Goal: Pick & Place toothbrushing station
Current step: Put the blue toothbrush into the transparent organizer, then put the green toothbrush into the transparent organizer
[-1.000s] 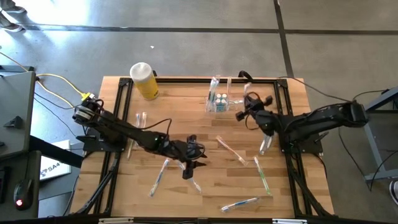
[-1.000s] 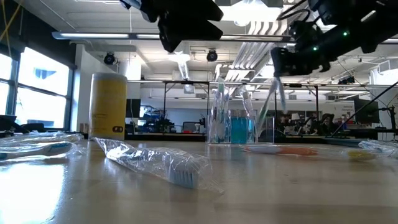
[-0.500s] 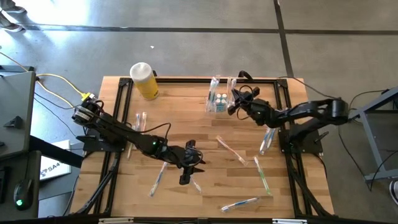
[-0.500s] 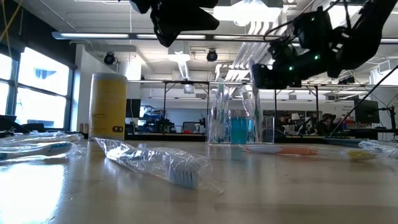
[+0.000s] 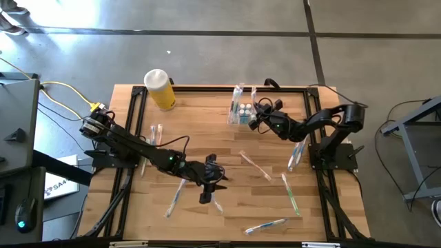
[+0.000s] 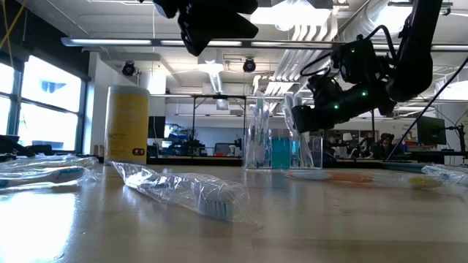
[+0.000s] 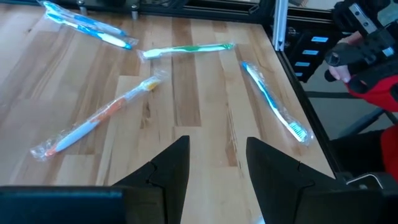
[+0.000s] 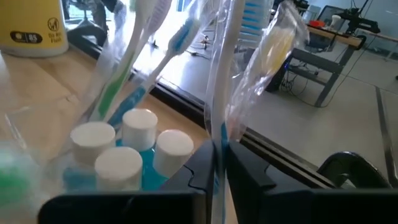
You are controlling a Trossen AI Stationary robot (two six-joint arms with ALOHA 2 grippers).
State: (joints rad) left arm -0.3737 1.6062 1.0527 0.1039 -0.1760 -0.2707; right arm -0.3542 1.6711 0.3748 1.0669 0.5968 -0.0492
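Right pincer (image 8: 216, 163) pinches a wrapped toothbrush (image 8: 221, 87) upright over the clear cup (image 5: 241, 114) of white-capped tubes (image 8: 138, 126) at the worktop's (image 5: 207, 124) far edge, left pincer (image 7: 216, 163) parted, empty, mid-worktop.

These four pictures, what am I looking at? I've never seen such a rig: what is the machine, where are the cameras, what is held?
Two dark robot arms work at a wooden table. One camera looks straight down, one sits at table height, one rides on each wrist. The right tool is shut on a wrapped toothbrush, held over the clear cup with white-capped tubes. The left tool, open and empty, hangs mid-table. More wrapped toothbrushes lie scattered; a yellow container stands at the back.
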